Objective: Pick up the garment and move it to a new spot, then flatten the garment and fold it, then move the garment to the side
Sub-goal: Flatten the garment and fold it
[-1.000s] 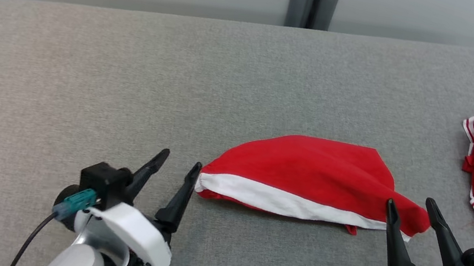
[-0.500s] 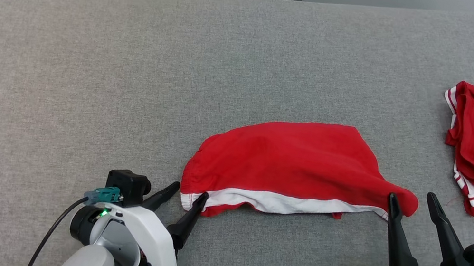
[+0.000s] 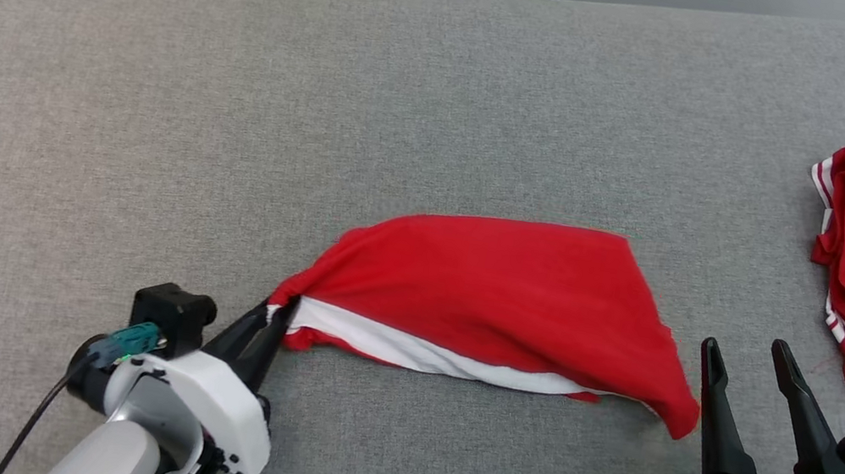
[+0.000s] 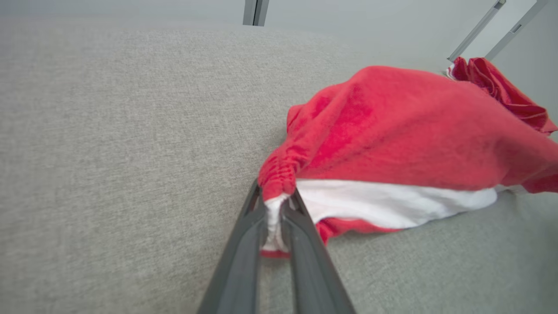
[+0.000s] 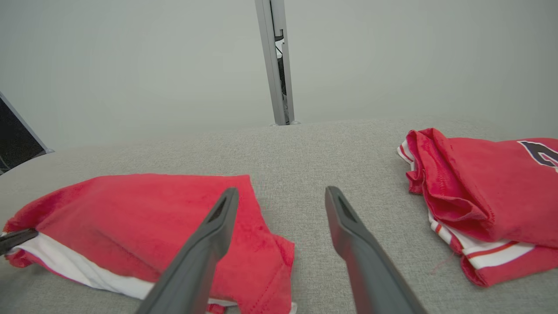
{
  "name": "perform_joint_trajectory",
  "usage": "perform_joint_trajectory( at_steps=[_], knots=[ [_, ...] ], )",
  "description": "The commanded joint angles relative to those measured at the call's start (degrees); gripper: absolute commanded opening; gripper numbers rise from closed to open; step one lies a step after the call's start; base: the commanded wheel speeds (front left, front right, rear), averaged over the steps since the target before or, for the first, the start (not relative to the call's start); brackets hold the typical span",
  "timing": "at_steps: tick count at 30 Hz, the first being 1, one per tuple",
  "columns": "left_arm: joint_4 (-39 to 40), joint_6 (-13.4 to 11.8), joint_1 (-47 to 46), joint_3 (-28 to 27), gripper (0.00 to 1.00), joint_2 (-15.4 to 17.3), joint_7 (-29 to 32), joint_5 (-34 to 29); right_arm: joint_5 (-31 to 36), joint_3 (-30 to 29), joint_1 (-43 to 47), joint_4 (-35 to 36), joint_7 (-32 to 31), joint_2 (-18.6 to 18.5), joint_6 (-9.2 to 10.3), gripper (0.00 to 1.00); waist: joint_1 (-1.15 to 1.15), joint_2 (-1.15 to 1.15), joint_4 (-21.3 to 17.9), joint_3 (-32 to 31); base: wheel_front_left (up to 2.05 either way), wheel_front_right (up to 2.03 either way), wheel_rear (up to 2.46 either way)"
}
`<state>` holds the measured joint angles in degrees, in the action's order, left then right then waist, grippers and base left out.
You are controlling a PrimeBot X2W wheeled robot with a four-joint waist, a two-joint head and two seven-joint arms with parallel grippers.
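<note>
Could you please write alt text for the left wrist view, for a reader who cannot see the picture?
The left gripper is shut on the white-edged corner of a red garment, which lies bunched on a grey fabric table. A second red garment lies behind it, at the upper right.

A tabletop (image 3: 152,106) covered in grey woven fabric is seen, rounded at its far corners. Behind it, a plain pale wall (image 5: 130,65) is divided by a grey upright post (image 5: 277,65). Everything is evenly lit.
</note>
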<state>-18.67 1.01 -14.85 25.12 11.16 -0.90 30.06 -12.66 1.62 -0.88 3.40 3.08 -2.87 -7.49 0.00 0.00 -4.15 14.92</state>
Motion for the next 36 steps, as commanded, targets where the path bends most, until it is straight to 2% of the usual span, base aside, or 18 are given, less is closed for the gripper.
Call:
perform_joint_trajectory(
  at_steps=[1, 12, 13, 14, 18, 26, 31, 36],
  knots=[
    [1.1, -0.9, 0.9, -0.7, 0.0, 1.1, -0.3, -0.6, -0.3, -0.3, -0.3, 0.0, 0.4, -0.1, -0.02, 1.0, 0.0, 0.0, 0.3, 0.0, 0.0, 0.0, 0.0],
    [8.7, -6.4, 8.4, -4.2, 0.0, 4.4, 0.6, 0.7, -0.2, -2.0, -0.7, 0.2, 0.3, -0.1, -0.02, 1.0, 0.0, 0.0, 2.1, -0.2, 0.0, 0.0, 0.0],
    [9.4, -6.6, 9.0, -4.3, 0.07, 4.2, 0.6, 1.1, -0.2, -2.5, -0.8, 0.3, 0.3, -0.2, -0.02, 1.0, 0.0, 0.0, 2.3, -0.3, 0.0, 0.0, 0.0],
    [9.9, -6.9, 9.4, -4.6, 1.0, 4.1, 0.5, 1.2, 0.0, -2.8, -0.8, 0.4, 0.3, -0.2, -0.02, 1.0, 0.0, 0.0, 2.6, -0.5, 0.0, 0.0, 0.0],
    [12.2, -7.4, 10.5, -4.8, 1.0, 3.3, -1.6, 1.4, 0.6, -3.4, -0.7, 1.1, -0.3, -0.2, -0.02, 1.0, 0.0, 0.0, 3.2, -1.2, 0.0, 0.0, 0.0],
    [15.2, -9.2, 9.4, -7.3, 1.0, 2.6, -12.1, -2.3, 1.7, -2.8, 0.5, 1.9, -1.3, -0.2, -0.02, 1.0, 0.0, 0.0, 4.1, -4.1, 0.0, 0.0, 0.0],
    [15.8, -11.0, 10.2, -10.4, 1.0, 3.2, -13.9, -4.8, 2.1, -2.5, 1.9, 1.9, -2.1, -0.6, -0.02, 1.0, 0.0, 0.0, 4.6, -6.3, 0.0, 0.0, 0.0],
    [15.6, -11.1, 12.7, -13.0, 1.0, 4.5, -14.2, -5.2, 2.2, -2.0, 3.5, 1.7, -2.9, -0.5, -0.02, 1.0, 0.0, 0.0, 4.9, -8.3, 0.0, 0.0, 0.0]
  ],
)
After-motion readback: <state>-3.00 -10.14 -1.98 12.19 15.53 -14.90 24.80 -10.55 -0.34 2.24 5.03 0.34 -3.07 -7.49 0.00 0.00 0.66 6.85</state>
